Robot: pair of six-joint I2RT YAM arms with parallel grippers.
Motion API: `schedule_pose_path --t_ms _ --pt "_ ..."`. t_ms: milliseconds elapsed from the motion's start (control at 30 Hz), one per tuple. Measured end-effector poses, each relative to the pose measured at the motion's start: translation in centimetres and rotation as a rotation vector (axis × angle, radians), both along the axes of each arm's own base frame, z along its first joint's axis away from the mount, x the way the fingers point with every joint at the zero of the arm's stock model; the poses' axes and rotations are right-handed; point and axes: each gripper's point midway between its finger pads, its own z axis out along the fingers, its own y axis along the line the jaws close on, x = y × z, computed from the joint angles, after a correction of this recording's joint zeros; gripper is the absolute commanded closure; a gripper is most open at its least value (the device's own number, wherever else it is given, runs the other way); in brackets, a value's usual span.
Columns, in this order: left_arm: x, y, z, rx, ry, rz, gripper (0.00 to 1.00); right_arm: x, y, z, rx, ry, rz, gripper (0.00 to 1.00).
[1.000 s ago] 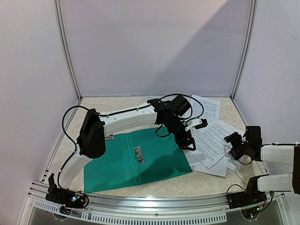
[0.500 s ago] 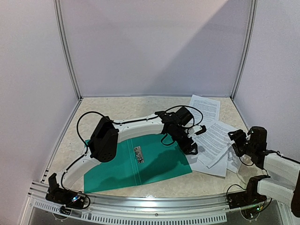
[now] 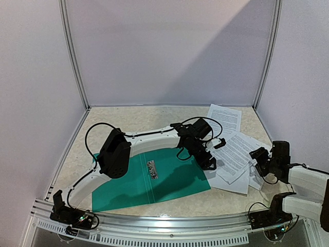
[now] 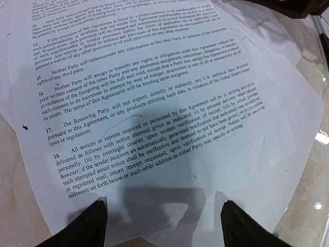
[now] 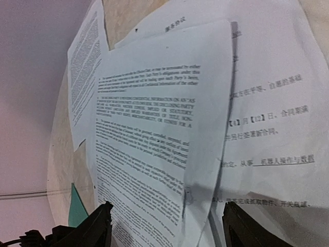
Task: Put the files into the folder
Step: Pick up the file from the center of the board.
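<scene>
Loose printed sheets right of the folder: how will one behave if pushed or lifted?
Likely floppy: the top printed sheet is thin, its edge casting a shadow. Pushed, it would probably slide over the overlapping sheets beneath. Lying flat, an edge looks hard to pinch.

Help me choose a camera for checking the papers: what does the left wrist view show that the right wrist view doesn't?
Only left wrist: a close look at one English sheet, with clauses numbered up to 18. Only right wrist: a Chinese-text sheet, a folder corner and the wall. Both: overlapping files, and an open gripper at the frame's bottom: left gripper, right gripper.
</scene>
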Motion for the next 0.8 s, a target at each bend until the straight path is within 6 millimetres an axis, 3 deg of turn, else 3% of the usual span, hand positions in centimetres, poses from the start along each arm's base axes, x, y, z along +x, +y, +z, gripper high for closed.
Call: schedule_pose_path --t_ms 367,800 --pt "0.0 0.0 0.0 0.002 -0.007 -0.004 0.22 -1.2 -0.6 -1.6 0.003 0.085 -0.046 0.21" --pt "0.0 0.0 -0.1 0.008 -0.028 -0.014 0.22 1.6 0.6 -1.3 0.074 0.044 -0.017 0.21"
